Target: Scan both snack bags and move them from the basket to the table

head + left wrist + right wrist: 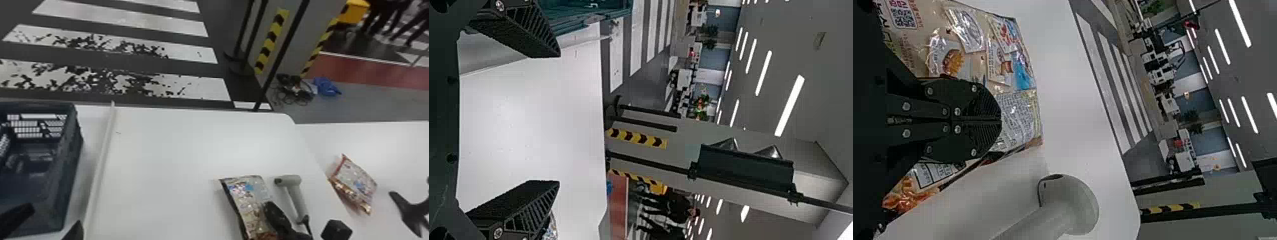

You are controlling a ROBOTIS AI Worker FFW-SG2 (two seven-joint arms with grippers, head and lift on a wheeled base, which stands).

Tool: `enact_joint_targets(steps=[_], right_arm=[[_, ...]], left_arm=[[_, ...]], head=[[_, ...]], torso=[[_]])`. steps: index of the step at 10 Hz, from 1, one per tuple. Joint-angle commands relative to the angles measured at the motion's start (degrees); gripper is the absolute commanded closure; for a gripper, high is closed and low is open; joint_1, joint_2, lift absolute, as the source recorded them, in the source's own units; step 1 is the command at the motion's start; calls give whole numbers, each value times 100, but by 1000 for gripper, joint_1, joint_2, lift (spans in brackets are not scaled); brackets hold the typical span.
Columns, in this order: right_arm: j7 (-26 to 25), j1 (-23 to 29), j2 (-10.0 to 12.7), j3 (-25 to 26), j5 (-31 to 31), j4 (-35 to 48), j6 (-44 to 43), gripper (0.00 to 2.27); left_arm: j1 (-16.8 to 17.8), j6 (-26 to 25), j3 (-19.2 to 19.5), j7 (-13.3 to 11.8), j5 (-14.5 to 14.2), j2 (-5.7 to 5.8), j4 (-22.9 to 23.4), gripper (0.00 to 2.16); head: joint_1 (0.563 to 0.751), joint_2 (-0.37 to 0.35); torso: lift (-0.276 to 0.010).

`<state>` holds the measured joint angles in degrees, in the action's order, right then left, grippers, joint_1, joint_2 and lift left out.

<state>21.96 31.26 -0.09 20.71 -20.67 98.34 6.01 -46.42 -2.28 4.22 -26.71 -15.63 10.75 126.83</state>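
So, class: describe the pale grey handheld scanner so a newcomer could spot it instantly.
Start at the dark plastic basket on the left, then cross the white table rightward. Between two shiny printed snack bags is the scanner, pistol-shaped and plain grey, unlike either bag.

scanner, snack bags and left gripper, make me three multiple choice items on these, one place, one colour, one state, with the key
1. In the head view, where does the scanner lie?
A) inside the basket
B) between the two snack bags
C) on the floor

2. What colour is the scanner's body?
A) light grey
B) red
C) bright green

3. How do the fingers of the left gripper stand?
A) pressed together
B) shut on a snack bag
C) wide apart

Key:
1 B: one bag lies to its left and the other to its right.
2 A: head and handle look light grey in the head and right wrist views.
3 C: the left wrist view shows a broad gap between them.
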Motion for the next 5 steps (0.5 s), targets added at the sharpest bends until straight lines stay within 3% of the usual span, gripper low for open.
enact_joint_targets(steps=[1, 5], right_arm=[[-25, 64, 14, -6, -7, 159, -7, 2250], [-183, 117, 14, 249, -279, 1266, 978, 2250]], left_arm=[[37, -14, 0, -1, -19, 6, -1, 87], [89, -14, -61, -1, -27, 6, 8, 87]], head=[[695, -305], [695, -305]], torso=[[-98], [-98]])
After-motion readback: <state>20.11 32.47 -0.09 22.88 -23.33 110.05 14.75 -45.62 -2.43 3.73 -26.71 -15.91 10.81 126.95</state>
